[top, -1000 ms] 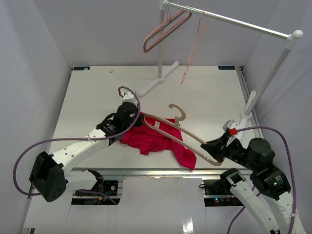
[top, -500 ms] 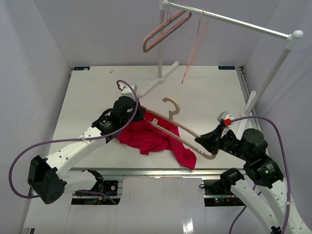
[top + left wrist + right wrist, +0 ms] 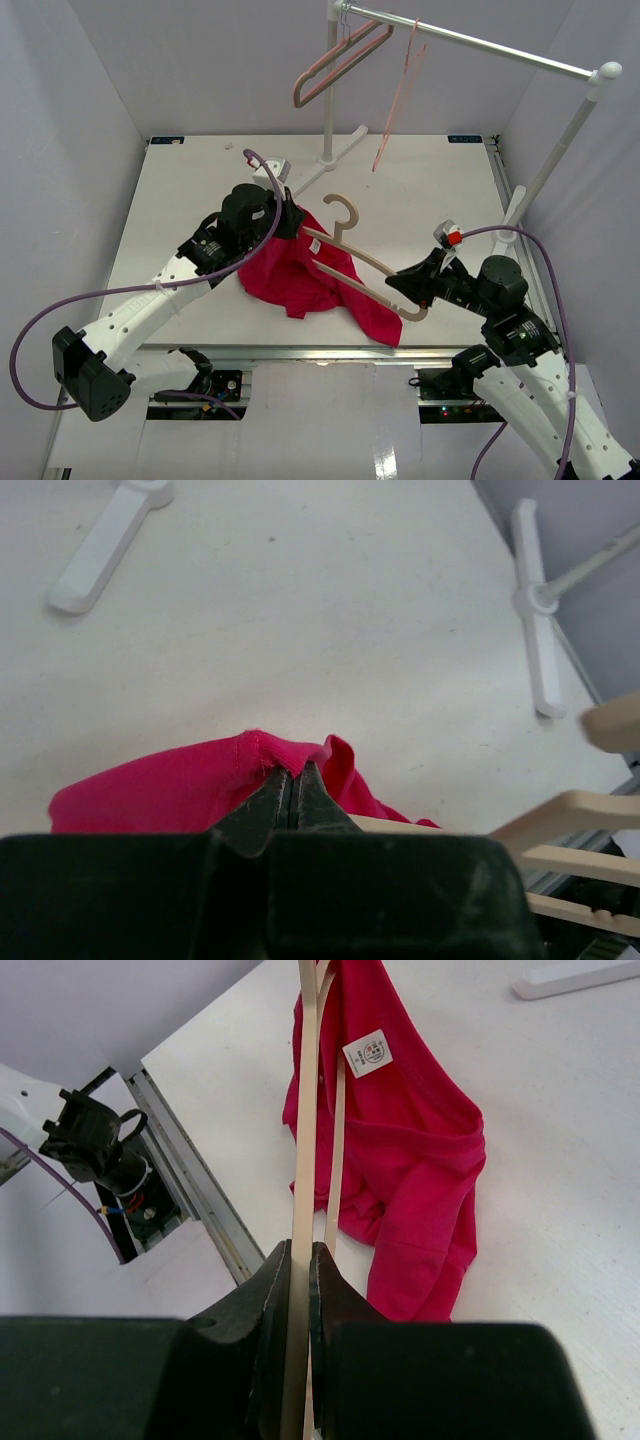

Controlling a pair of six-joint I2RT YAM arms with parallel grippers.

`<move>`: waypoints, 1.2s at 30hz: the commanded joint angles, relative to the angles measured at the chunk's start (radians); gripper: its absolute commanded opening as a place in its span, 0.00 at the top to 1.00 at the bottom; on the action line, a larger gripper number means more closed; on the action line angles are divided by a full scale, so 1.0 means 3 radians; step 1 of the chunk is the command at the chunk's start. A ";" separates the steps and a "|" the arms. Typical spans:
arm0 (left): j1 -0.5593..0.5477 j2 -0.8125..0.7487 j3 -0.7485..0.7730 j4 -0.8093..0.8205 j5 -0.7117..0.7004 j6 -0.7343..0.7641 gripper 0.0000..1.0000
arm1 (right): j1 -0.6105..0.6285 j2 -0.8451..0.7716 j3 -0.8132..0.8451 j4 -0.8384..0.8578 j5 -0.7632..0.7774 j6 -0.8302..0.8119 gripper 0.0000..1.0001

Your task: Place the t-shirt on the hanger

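Left wrist view: left gripper (image 3: 291,780) jaws pressed together on a pinched fold at the shirt (image 3: 170,792) edge, red cloth bunched over the tips. Hanger (image 3: 565,815) bars come in at lower right, just beside the cloth.

Right wrist view: right gripper (image 3: 299,1256) clamped on the hanger's thin upper bar near one end. The frame runs away from it into the shirt, white label (image 3: 368,1052) showing next to the bars.

Top view, change over the last second: the left arm has lifted its pinch up and toward the far side, so the shirt now rises in a peak, the rest trailing on the table (image 3: 180,180). The right arm has pushed the hanger leftward; its far end now goes under the raised cloth.

Judgement: threading under way, one hanger end entering an opening. Which opening, cannot tell. Shirt not yet hung.
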 commanded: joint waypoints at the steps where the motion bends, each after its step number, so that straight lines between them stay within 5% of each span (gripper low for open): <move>1: 0.0005 -0.0035 0.0252 0.0129 0.0863 0.0205 1.00 | 0.0007 0.0116 -0.0066 0.0772 -0.0135 0.0304 0.92; 8: 0.0005 0.0010 0.0195 0.0180 0.1564 0.0231 1.00 | 0.0019 0.0204 -0.0509 0.1873 -0.0112 0.0534 0.92; 18: 0.0005 -0.0077 0.0111 0.0234 0.2198 0.0149 0.99 | 0.0027 0.0242 -0.0766 0.2362 0.0119 0.0488 0.92; 19: 0.0005 -0.0104 0.0129 0.0181 0.2160 0.0160 0.92 | 0.0027 0.0207 -0.0841 0.2467 0.0115 0.0505 0.92; 23: 0.0005 -0.0146 0.0302 -0.0193 0.1920 0.0300 0.36 | 0.0027 -0.0001 -0.1149 0.2919 0.0062 0.0584 0.92; 24: 0.0005 -0.0140 0.0373 -0.0320 0.1817 0.0361 0.31 | 0.0027 -0.0076 -0.1193 0.2940 0.0072 0.0585 0.92; 29: 0.0005 -0.0132 0.0774 -0.0872 0.0984 0.0637 0.27 | 0.0027 -0.0256 -0.1227 0.2730 0.0019 0.0423 0.92; 36: 0.0005 -0.0296 0.0760 -0.1001 0.0943 0.1752 0.32 | 0.0027 -0.0598 -0.1362 0.2557 0.0169 0.0339 0.92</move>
